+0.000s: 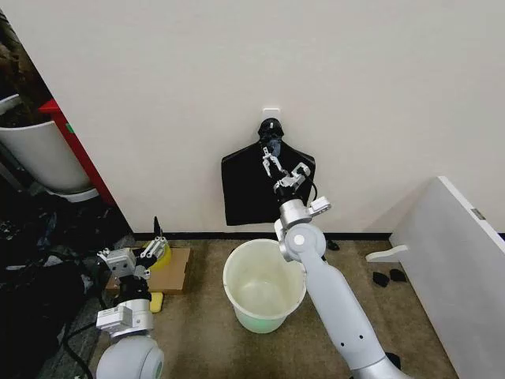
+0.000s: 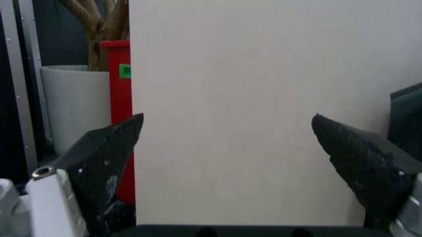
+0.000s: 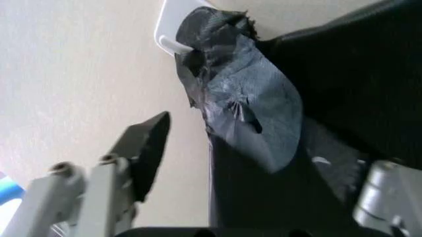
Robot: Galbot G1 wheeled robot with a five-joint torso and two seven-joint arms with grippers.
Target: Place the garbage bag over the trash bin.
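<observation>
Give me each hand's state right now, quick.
Left hand: open, holding nothing, raised well above the cardboard.
Right hand: open, raised at the black bag bundle hanging on the wall hook, not gripping it.

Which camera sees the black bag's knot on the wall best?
The right wrist view: the garbage bag's crinkly knot sits close up on its white hook, beside the open right pincer. The head view shows the whole bag hanging, its knot tiny. The left wrist view catches just a dark edge.

One trash bin (image 1: 263,286); one garbage bag (image 1: 248,189); two claws (image 1: 271,163) (image 1: 156,249).
</observation>
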